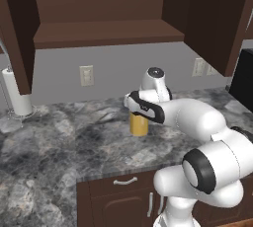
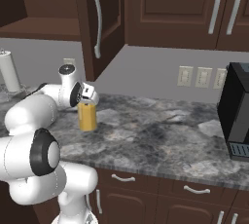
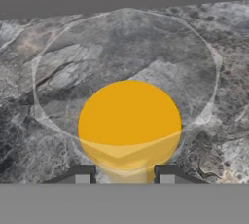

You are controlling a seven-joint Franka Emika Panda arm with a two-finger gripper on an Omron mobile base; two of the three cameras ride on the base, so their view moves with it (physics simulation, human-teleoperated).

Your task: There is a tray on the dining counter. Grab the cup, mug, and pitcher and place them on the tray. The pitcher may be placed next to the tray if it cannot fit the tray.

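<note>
Pitcher (image 1: 139, 124) stands upright on the grey-black marbled counter (image 1: 59, 137) in the left base view, orange liquid in its lower part, clear upper part hidden behind the white arm. Gripper (image 1: 140, 114) comes down over the pitcher top; its finger spread cannot be told from here. Paper towel roll (image 1: 16, 93) sits far left of the pitcher by the grey wall, wall outlet (image 1: 86, 75) to the right of it, open dark wood cabinet (image 1: 106, 31) above, drawers below the counter edge. Right base view: pitcher (image 2: 87, 116) on the same counter (image 2: 160, 135), gripper (image 2: 88, 100) right at its top rim, jaws around the glass wall as far as it shows. Black appliance (image 2: 236, 116) well right of the pitcher, outlets (image 2: 202, 77) on the wall, cabinet doors with long handles above. Hand view looks straight down into the pitcher (image 3: 129, 125): clear round rim, orange disc inside, marbled counter (image 3: 29, 135) around it, fingertips (image 3: 80, 173) flanking the near wall of the glass, partly closed on it.
</note>
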